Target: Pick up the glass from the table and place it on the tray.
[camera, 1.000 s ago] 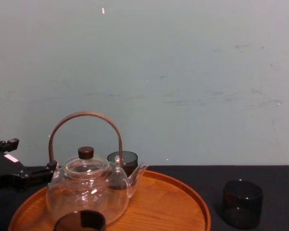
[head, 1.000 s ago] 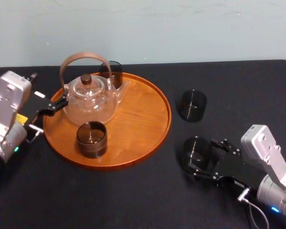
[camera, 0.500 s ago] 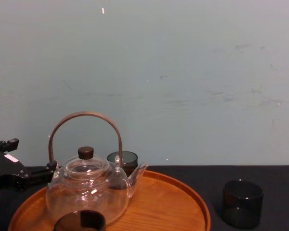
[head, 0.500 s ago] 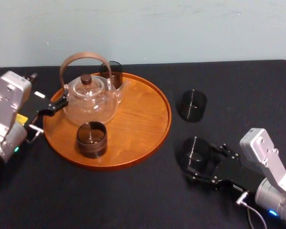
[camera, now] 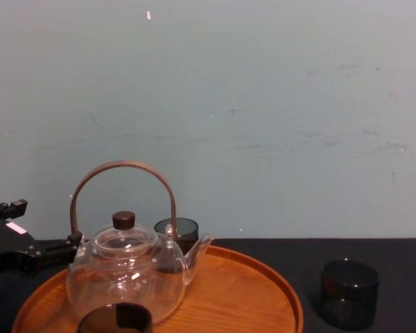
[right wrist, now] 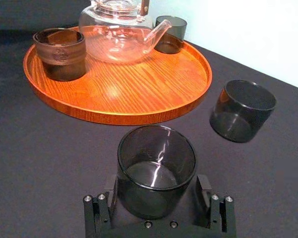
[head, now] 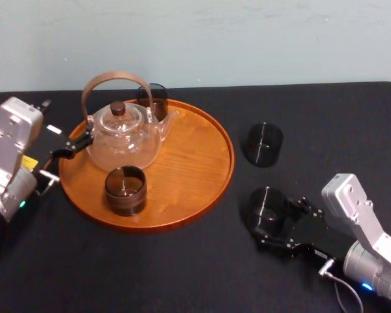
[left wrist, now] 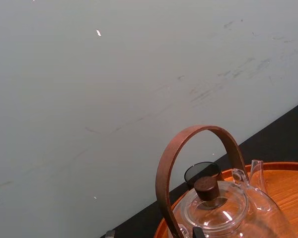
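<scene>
head view takes in the table (head: 182,274), black cloth running edge to edge. the tray (head: 195,163) lies on its left half, closer to the far edge than the near one. on the tray stand a glass teapot (head: 124,140) with a hooped brown handle, a banded dark cup (head: 125,190) on the near side, and a smoky tumbler (head: 155,98) behind the pot at the far rim.

two more dark glasses stand on the bare cloth to the right of the tray. the spare glass (head: 264,145) sits nearer the far edge. the glass (head: 266,208) in hand sits nearer the near edge, upright on the table and well apart from the tray rim.

the right gripper (right wrist: 156,183) lies low over the cloth with that glass between its jaws. its fingers (right wrist: 203,191) are spread about as wide as the glass, one on each side and close to its wall. i cannot tell whether the pads press it yet, and nothing shows it lifted.

the left gripper (head: 75,145) is parked at the tray's left rim beside the teapot; it is open.

the step looks like closing on the glass. it should go best with an even squeeze low on the wall, a straight lift, and a carry high enough to clear the rim. the open wood on the tray's right side, away from the spout, seems the safest place to set it.
</scene>
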### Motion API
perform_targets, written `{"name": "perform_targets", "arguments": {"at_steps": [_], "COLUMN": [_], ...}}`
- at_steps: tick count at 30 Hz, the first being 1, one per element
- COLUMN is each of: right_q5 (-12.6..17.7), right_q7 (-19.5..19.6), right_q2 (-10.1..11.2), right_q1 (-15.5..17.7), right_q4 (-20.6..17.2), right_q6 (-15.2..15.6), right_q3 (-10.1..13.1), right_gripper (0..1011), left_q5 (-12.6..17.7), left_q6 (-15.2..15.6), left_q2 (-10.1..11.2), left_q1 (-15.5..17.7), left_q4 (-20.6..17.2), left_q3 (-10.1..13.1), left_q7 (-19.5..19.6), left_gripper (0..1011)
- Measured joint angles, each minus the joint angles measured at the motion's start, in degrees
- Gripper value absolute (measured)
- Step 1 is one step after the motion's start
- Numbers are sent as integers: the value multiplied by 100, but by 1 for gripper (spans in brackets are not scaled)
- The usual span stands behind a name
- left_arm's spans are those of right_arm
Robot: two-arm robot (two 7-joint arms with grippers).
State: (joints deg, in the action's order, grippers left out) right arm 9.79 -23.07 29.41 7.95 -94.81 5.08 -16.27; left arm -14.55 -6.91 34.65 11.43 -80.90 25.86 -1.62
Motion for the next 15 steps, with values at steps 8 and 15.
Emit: {"name": "perform_targets", "arguments": {"at_steps": [8,15], "right_q5": [-16,-16], "right_q7": [0,-14], "right_q2": [-22,-51], "right_q1": [-137,-219], "right_q4": [63,81], "right_q6": [-33,-45], "right_q3": [-33,-64], "right_gripper": [1009,1009], "left_q5": [0,0], "left_q6": [0,0], "left_q2": [0,0], "left_q1": [0,0], "left_q4": [0,0], "left_q3": [0,0], "left_q7": [0,0], "left_gripper": [1009,1010]}}
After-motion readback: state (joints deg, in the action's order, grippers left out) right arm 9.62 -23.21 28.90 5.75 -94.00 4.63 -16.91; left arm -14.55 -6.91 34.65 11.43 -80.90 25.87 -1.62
